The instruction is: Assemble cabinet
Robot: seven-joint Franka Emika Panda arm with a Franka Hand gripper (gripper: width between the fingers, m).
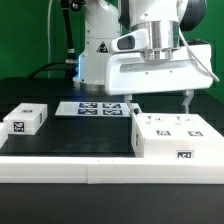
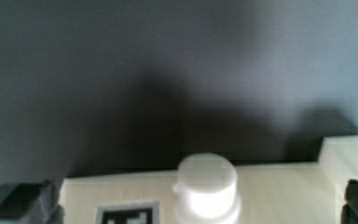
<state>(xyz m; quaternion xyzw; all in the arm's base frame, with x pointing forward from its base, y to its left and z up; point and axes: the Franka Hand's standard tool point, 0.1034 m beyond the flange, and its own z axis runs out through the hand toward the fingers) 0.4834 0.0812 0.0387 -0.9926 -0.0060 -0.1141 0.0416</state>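
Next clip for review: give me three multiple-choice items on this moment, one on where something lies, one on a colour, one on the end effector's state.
1. Where does the small block lie relative to the large box?
A. On top of it
B. To the exterior view's left of it, apart
C. Inside it

2. What colour is the tabletop?
A. Black
B. Red
C. Yellow

3. How is the end effector?
A. Shut on the small block
B. Open, just behind the large box
C. Shut, holding nothing

Answers:
1 B: the small block sits on the tabletop with bare surface between it and the large box.
2 A: the bare surface around both pieces is black.
3 B: the end effector hangs just behind the large box, and the wrist view shows its fingers wide apart.
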